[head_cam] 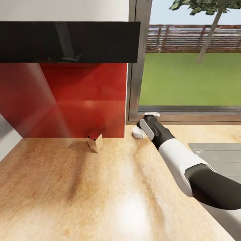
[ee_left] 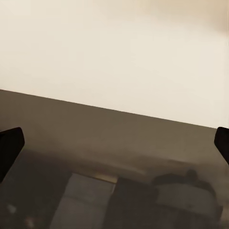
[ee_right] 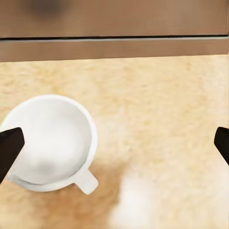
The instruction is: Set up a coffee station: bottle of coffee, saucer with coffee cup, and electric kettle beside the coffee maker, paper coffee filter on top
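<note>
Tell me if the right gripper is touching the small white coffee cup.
Cannot tell. In the right wrist view one dark fingertip overlaps the small white coffee cup, jaws wide, but height above it is unclear.

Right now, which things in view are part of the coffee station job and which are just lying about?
Job:
- coffee cup, standing on the kitchen countertop near the window
- right hand, open above the cup

Lying about:
- small shiny box against the red backsplash
- steel sink
</note>
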You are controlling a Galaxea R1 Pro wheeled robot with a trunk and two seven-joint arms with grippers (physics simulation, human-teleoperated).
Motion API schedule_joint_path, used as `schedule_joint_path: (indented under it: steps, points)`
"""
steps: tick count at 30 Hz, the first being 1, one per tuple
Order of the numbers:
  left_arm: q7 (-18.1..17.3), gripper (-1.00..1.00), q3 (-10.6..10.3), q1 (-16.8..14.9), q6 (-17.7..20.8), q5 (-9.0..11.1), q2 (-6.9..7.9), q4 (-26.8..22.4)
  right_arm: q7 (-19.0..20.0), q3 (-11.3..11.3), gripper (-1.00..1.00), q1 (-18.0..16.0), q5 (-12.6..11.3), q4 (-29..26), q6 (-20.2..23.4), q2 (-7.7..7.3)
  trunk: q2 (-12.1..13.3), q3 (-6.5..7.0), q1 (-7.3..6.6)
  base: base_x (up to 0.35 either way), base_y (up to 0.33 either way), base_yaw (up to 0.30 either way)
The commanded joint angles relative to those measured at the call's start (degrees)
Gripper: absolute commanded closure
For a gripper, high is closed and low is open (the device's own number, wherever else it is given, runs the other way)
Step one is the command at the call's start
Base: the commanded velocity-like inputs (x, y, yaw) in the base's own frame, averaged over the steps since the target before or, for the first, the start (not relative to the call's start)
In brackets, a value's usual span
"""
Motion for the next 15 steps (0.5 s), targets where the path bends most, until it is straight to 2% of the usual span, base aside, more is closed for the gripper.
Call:
schedule_joint_path:
  steps: [1,15]
  points:
    - [0.1,-1.00,-0.2,0.0,0.2,0.5,0.00,-0.1,-0.5,0.4,-1.00,-0.1,-0.6,-0.3,0.1,-0.04,-0.1,-0.08,0.03,0.000,0.000,0.000]
    - [0.1,-1.00,-0.2,0.0,0.2,0.5,0.02,-0.1,-0.6,0.2,-1.00,-0.1,-0.6,-0.6,0.3,-0.11,-0.1,-0.08,0.03,0.000,0.000,0.000]
